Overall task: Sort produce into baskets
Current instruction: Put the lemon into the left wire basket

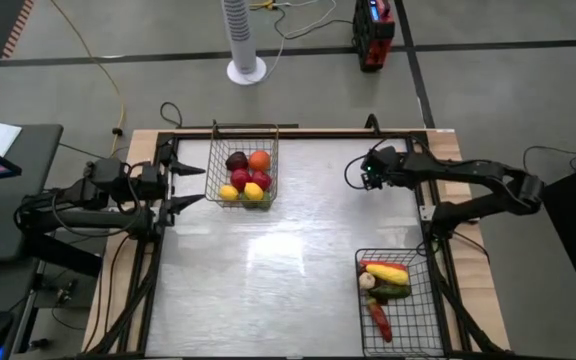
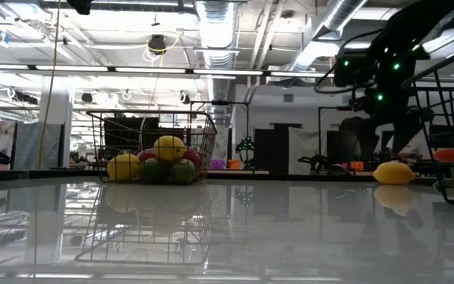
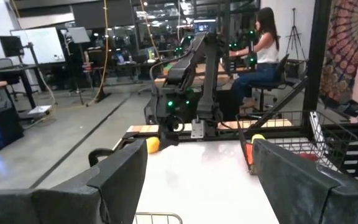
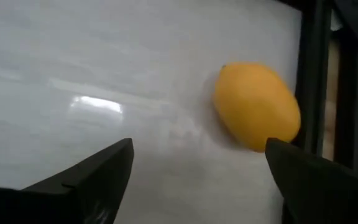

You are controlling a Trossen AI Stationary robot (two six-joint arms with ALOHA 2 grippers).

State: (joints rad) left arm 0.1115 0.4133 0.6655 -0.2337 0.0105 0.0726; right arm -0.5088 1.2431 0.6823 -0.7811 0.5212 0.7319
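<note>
Pale, glossy and reflective, the table carries two wire baskets: a silvery basket at about 11 o'clock from the table's middle, filled with round fruit, and a darker basket at about 5 o'clock, holding the long pieces. One piece is not yet sorted: a lemon lying on the table near the far right corner, at roughly 2 o'clock from the middle, just beside the table's dark frame rail.

Over it hovers the right pincer, its fingers spread wide with nothing between them. The lemon sits off to one side of the gap, close to one finger, not centred.

My judgement is that the main risk is a glancing closure: if the fingers come down as aligned now, one could land on the lemon's curved flank and squirt it away, since a smooth oval on a slick surface rolls easily. With the frame rail so close, the outer finger could also strike the rail before it seats.

The lemon's long axis lies flat on the table, running obliquely across the wrist view, the small nub end pointing away from the pincer.

The left pincer waits at the table's left edge, about 9 o'clock, jaws wide.
</note>
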